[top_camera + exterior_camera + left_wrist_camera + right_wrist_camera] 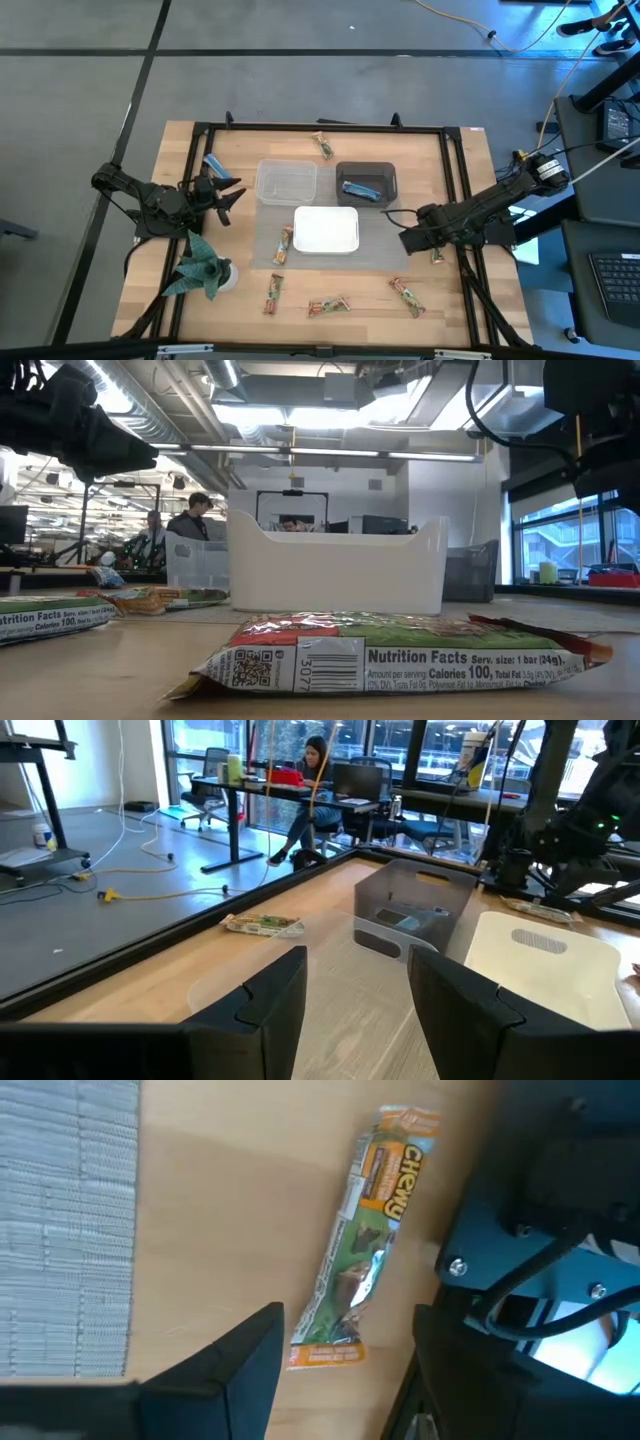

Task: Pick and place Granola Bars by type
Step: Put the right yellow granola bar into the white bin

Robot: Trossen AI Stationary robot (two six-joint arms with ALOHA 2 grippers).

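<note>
Tan granola bars lie flat on the wooden table: one (436, 255) under my right gripper, others (407, 296), (328, 306), (273, 293), (283, 245) along the near side, and one (322, 146) at the far edge. A blue bar (360, 190) lies in the dark tub (367, 170); another blue bar (215, 165) lies beside my left gripper (232, 197). My left gripper (355, 1005) is open and faces the tubs. My right gripper (345, 1380) is open above a tan bar (365, 1240), its fingers on either side of the bar's end without touching it.
A clear tub (287, 182) and a white tub (326, 229) stand mid-table on a grey mat beside the dark tub. A green potted plant stands near the left arm. A black frame (320, 127) rims the table. People sit at desks beyond.
</note>
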